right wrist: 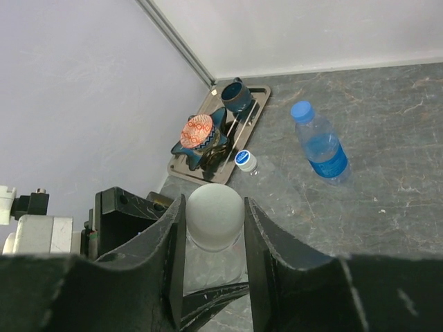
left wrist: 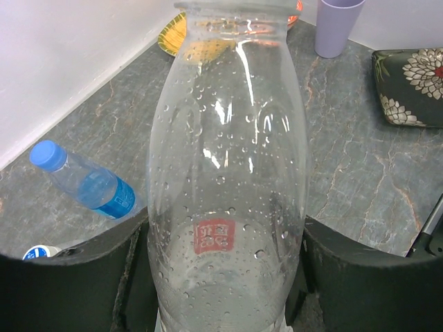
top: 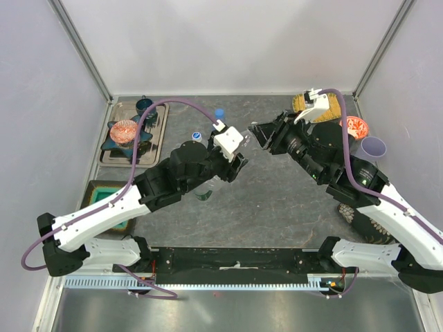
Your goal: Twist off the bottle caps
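my left tool (left wrist: pixel 225 283) is clamped round the plain clear bottle (left wrist: pixel 225 159), over the middle of the bench (top: pixel 277 207). my right tool (right wrist: pixel 213 207) pinches its white cap (right wrist: pixel 215 223). the unscrewing step is starting, i judge. next comes a twist of the cap, with the left bracing the bottle.

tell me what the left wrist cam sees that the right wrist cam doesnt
Only the left wrist view: a lilac cup, a floral-patterned item and a yellow plate.
Only the right wrist view: the white cap pinched by the right gripper, plus a tray holding a dark blue cup and a star-shaped dish.
Both: the clear bottle clamped in the left gripper, the blue-labelled bottle and the short bottle.
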`<state>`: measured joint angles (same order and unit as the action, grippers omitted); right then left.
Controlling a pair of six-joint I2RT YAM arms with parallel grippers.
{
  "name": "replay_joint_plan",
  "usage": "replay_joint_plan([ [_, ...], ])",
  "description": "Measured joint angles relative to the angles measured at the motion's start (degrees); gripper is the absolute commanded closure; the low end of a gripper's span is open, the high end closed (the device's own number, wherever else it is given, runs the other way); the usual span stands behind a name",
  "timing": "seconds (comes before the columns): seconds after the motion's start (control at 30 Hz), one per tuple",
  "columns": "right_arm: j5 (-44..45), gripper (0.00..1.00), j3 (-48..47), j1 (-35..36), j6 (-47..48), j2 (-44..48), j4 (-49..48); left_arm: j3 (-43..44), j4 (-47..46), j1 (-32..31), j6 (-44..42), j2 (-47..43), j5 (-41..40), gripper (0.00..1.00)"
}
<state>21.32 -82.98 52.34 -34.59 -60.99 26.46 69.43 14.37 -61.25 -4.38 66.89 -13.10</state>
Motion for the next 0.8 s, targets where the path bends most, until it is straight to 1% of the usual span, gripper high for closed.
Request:
replay_joint_plan([
  [0.03,-0.04,0.85,0.13,0.0,0.0,0.0,-0.09,-0.22,0.02,0.0,0.0,-0.2,-0.04,0.71],
  [0.07,-0.04,0.98,0.2,0.0,0.04,0.0,-0.15,-0.35,0.0,-0.02,0.0,-0.31,-0.04,0.71],
  [0.1,-0.07,1.0,0.37,0.0,0.04,0.02,-0.26,-0.46,0.0,-0.02,0.0,-0.42,-0.04,0.71],
  [0.27,-2.1,1.0,0.63,0.0,1.53,0.17,-0.66,-0.94,0.02,0.0,0.02,-1.01,0.68,0.73],
  [0.4,-6.82,1.0,0.35,-0.11,5.46,0.83,-0.94,-1.46,0.55,0.35,0.09,-2.67,4.83,0.73],
  [0.47,-11.21,1.0,-0.52,-0.2,8.41,1.49,-0.72,-1.4,0.92,1.29,0.28,-3.8,10.16,0.73],
  [0.53,-16.57,1.0,-1.77,-0.31,11.61,2.23,-0.26,-0.55,2.05,2.8,1.09,-4.85,18.03,0.73],
  [0.63,-23.87,1.0,-2.86,-0.35,16.04,3.61,-0.61,1.57,3.06,5.99,3.34,-5.29,32.2,0.73],
  [0.8,-36.24,1.0,-2.86,-0.33,21.42,6.34,-2.27,3.15,2.16,10.36,7.89,-4.46,55.17,0.72],
])
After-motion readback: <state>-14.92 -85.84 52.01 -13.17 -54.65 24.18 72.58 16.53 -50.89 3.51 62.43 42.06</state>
